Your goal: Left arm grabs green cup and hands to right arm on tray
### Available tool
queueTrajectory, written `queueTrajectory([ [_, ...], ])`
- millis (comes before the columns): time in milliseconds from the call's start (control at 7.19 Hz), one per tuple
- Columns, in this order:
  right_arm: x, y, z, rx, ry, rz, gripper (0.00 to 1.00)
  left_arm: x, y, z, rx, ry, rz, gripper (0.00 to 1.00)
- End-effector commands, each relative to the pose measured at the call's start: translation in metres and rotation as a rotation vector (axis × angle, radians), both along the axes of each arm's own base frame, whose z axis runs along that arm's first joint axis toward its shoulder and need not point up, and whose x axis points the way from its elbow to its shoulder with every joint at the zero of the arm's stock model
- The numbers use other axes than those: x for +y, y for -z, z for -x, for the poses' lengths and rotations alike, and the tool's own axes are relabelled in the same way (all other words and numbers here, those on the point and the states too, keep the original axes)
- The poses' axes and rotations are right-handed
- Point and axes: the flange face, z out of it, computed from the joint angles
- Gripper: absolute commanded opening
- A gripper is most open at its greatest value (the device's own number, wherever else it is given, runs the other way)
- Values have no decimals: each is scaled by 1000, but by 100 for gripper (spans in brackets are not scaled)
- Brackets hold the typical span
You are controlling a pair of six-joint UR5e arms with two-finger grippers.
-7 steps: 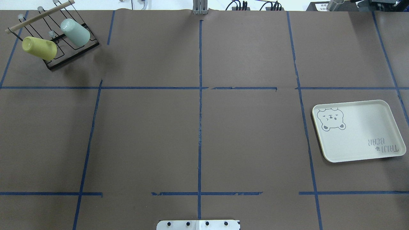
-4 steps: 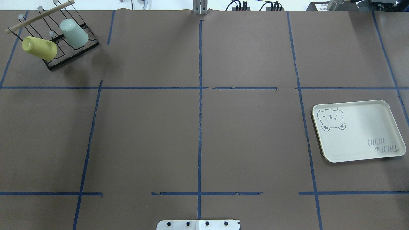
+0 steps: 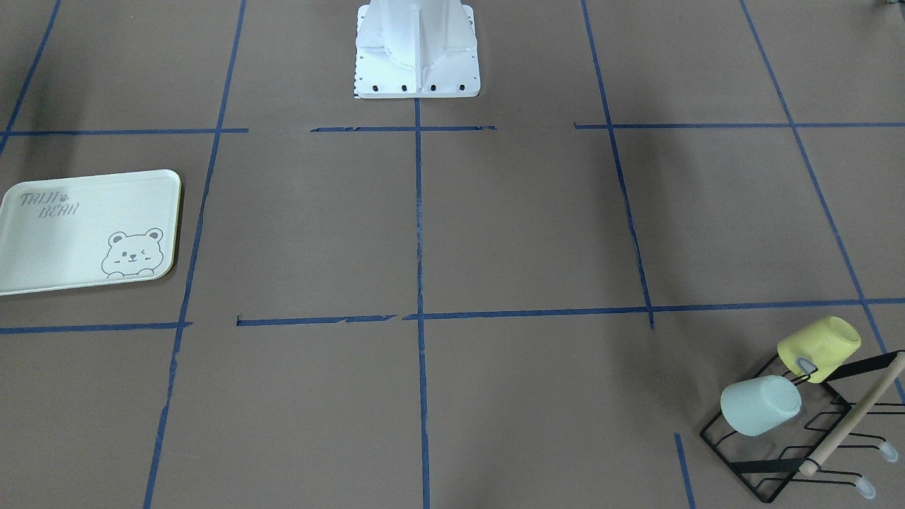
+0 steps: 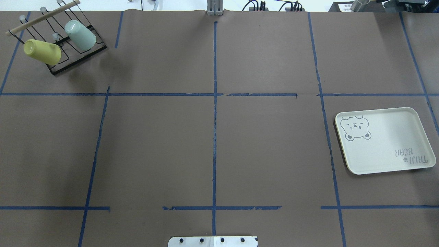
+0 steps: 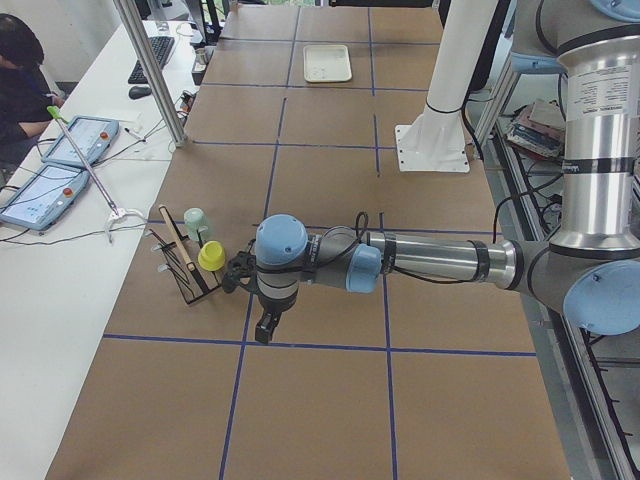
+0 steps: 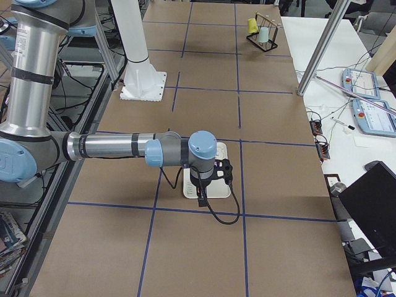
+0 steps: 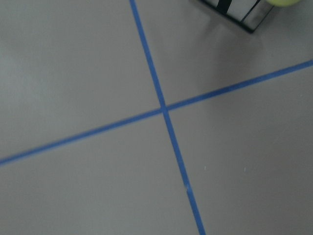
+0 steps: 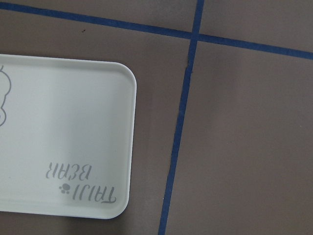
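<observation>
**Operator:** Where is the cup I'm after?

**Spotter:** Your green cup (image 4: 80,34) sits mouth-down and tilted on a prong of the black wire rack (image 4: 79,61), at the far left corner of the table (image 4: 267,147). It is just beside the yellow cup (image 4: 42,51). I'd guess it's racked that way to drain. Its smooth, tapered plastic wall is exposed for you.

**Operator:** And the hands?

**Spotter:** Your left hand (image 5: 265,328) points down over bare table near the rack. I cannot tell from the side whether it is released or clenched. The same goes for the right hand (image 6: 200,199), which is poised over the tray (image 4: 384,161), probably so it can receive the cup. The tray is flat and cream with rounded corners and a bear print. Nothing is grabbed yet, and slick plastic may slip, so take it mid-wall.
</observation>
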Motion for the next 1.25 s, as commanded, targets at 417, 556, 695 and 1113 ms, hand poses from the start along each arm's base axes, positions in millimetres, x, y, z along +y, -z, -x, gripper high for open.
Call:
queueTrajectory([
  [417, 1, -1, 0, -1, 0, 1, 100, -116, 144, -127, 87, -23, -44, 100],
  [556, 1, 0, 0, -3, 0, 1, 100, -138, 171, -170, 109, -46, -26, 100],
  [695, 1, -1, 0, -3, 0, 3, 100, -158, 179, -211, 112, -80, 0, 100],
  [1113, 2, -2, 0, -3, -1, 5, 100, -212, 178, -249, 67, -86, 48, 100],
])
